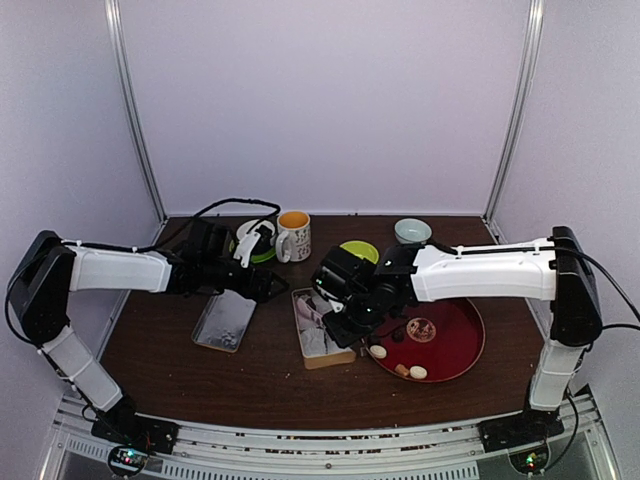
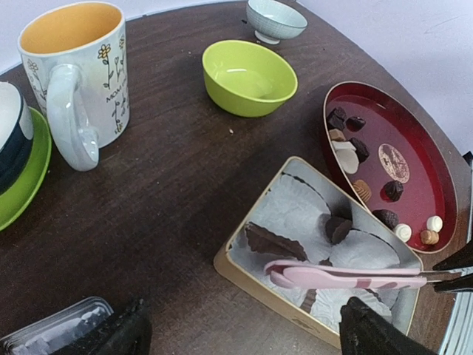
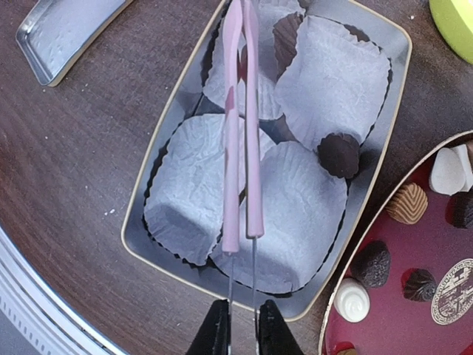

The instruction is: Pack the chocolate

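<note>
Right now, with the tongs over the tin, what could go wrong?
The right gripper holds the tongs only at their rear end, so they may twist. Their tips lie just over crumpled paper cups in the tin and may snag one. The dark chocolate sits between cups, so it may slip under the paper.

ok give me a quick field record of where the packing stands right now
right gripper: shut on pink tongs, held over the tin
left gripper: open, empty, by the lid
in tin: one round dark chocolate among white paper cups
on red tray: other chocolates, dark, white and tan
</note>
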Robot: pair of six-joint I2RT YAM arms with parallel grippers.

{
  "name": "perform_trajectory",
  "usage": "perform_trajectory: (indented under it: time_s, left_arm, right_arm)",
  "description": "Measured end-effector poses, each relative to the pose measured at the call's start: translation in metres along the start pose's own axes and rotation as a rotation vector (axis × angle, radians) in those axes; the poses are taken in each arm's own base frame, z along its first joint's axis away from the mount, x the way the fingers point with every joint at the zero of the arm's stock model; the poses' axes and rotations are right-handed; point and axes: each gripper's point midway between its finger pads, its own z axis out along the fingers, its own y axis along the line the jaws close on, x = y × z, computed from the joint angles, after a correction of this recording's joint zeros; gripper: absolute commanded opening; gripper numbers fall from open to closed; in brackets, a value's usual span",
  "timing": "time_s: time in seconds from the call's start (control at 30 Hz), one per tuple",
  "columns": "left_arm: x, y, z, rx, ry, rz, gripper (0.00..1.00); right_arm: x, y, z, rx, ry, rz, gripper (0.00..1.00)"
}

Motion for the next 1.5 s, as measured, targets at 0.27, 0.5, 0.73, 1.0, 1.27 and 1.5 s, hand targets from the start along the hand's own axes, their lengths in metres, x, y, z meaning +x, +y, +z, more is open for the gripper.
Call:
perform_trajectory:
  time_s: [0.27,0.5,0.73,1.0,1.27,1.5]
  left_arm:
    - [0.008,0.005,0.006,-0.015,0.042,-0.017,0.89]
    - [0.007,0.007,0.006,-0.026,0.043,-0.016,0.89]
    - [0.007,0.007,0.006,-0.029,0.043,-0.016,0.89]
    - [0.008,0.009,0.006,-0.038,0.045,-0.013,0.89]
    - [0.006,0.010,0.003,-0.047,0.037,-0.006,0.89]
    - [-0.001,0.006,-0.008,-0.055,0.000,0.011,0.89]
  right_arm:
    - [0.000,-0.018,0.008,0.120,0.014,0.013,0.08]
    - [0.003,-0.035,0.006,0.217,0.015,0.025,0.06]
    - [0.008,-0.040,0.010,0.233,0.019,0.036,0.06]
    - [0.009,-0.043,0.004,0.235,0.005,0.028,0.04]
    - [-0.012,-0.056,-0.063,0.185,-0.174,0.078,0.01]
    - [0.005,-0.107,-0.087,0.247,-0.223,0.132,0.09]
